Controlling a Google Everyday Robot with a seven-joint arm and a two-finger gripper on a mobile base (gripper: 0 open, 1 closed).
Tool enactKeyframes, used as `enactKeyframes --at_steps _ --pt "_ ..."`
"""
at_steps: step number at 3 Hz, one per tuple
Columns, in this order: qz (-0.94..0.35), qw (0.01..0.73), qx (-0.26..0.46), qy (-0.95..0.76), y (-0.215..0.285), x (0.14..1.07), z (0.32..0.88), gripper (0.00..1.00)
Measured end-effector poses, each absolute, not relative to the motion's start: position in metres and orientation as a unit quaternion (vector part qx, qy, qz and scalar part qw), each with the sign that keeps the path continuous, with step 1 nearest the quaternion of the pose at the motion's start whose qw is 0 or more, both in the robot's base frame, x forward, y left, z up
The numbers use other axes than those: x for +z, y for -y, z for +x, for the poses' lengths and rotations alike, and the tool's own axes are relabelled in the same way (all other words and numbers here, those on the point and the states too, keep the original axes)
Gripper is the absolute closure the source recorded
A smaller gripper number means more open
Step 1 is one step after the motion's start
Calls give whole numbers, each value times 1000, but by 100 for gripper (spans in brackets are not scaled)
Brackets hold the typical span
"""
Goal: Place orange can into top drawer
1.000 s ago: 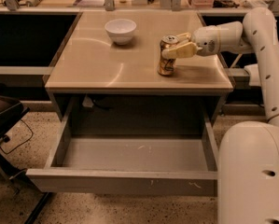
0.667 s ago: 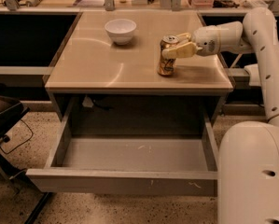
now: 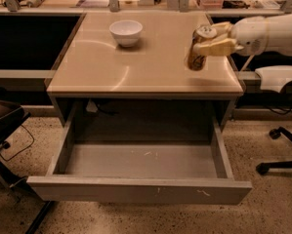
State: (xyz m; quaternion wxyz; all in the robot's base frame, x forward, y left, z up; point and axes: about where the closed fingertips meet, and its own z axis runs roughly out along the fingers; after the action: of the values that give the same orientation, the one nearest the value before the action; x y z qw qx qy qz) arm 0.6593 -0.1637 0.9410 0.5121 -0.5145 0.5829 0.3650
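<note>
The orange can [image 3: 197,56] is orange-gold with a silver top. It is tilted and held just above the right part of the tan tabletop [image 3: 135,67]. My gripper [image 3: 209,39] reaches in from the right on a white arm [image 3: 262,33] and is shut on the can's upper half. The top drawer [image 3: 140,191] is pulled wide open below the tabletop. Its grey floor [image 3: 140,160] is bare apart from small white scuffs. The can is above the table, behind the drawer's opening.
A white bowl [image 3: 126,32] stands at the back middle of the tabletop. A dark chair [image 3: 1,123] is at the left and a wheeled chair base [image 3: 280,152] at the right. A white chair part [image 3: 278,77] sits to the right of the table. Cluttered shelves run along the back.
The can has left the tabletop: my gripper has lifted it, tilted it and carried it toward the right edge. The drawer and bowl have not moved.
</note>
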Motion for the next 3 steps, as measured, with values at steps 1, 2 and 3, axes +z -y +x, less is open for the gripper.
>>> enactKeyframes --at_steps 1,2,3 --pt "-531 602 258 -538 174 1028 607 100" --pt "-553 630 204 -506 149 1084 531 100" --pt "-551 613 204 -528 155 1063 507 100"
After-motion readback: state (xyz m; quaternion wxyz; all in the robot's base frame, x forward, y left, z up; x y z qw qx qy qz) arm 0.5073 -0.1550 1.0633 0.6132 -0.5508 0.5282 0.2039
